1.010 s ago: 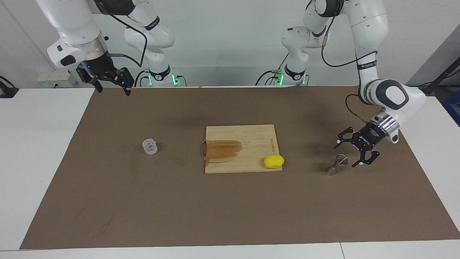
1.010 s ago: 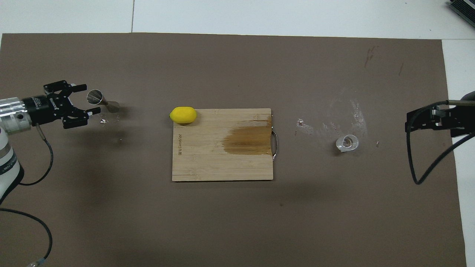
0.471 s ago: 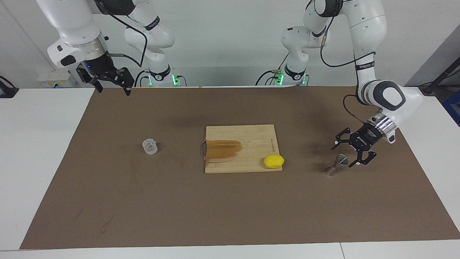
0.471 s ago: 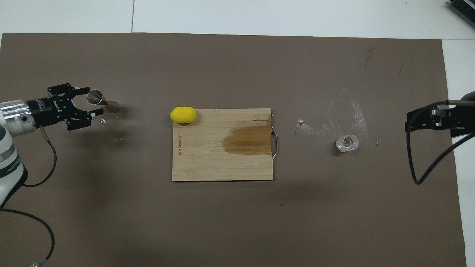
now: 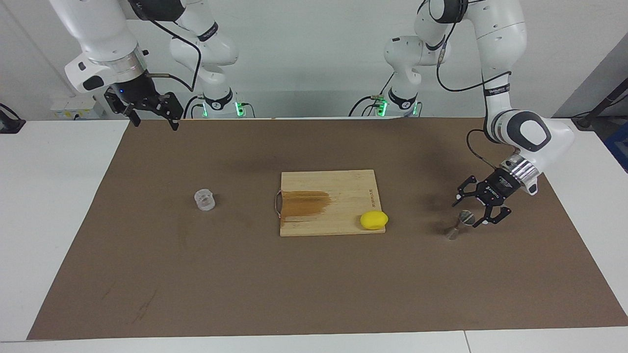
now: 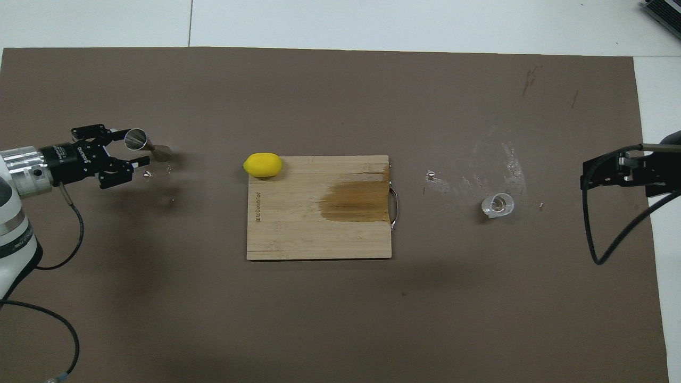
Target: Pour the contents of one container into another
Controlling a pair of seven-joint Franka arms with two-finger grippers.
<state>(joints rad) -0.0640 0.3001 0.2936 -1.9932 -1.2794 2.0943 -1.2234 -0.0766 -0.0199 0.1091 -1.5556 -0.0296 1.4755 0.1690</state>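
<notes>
Left claw (image 5: pixel 472 209) hangs with fingers spread around the upper rim of the jigger (image 5: pixel 458 225). Right claw (image 5: pixel 153 114) waits spread over the mat's edge, well apart from the clear cup (image 5: pixel 204 200)

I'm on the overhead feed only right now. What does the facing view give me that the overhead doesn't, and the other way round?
Facing only: more of both arms, with their bases, and the right gripper raised, waiting over the mat's edge at its own end. Overhead only: pale smears on the mat beside the clear cup, and a closer look into the jigger's upturned mouth. Both: the left gripper open at the jigger, not closed on it; the cutting board with its dark stain; the lemon at its corner.
</notes>
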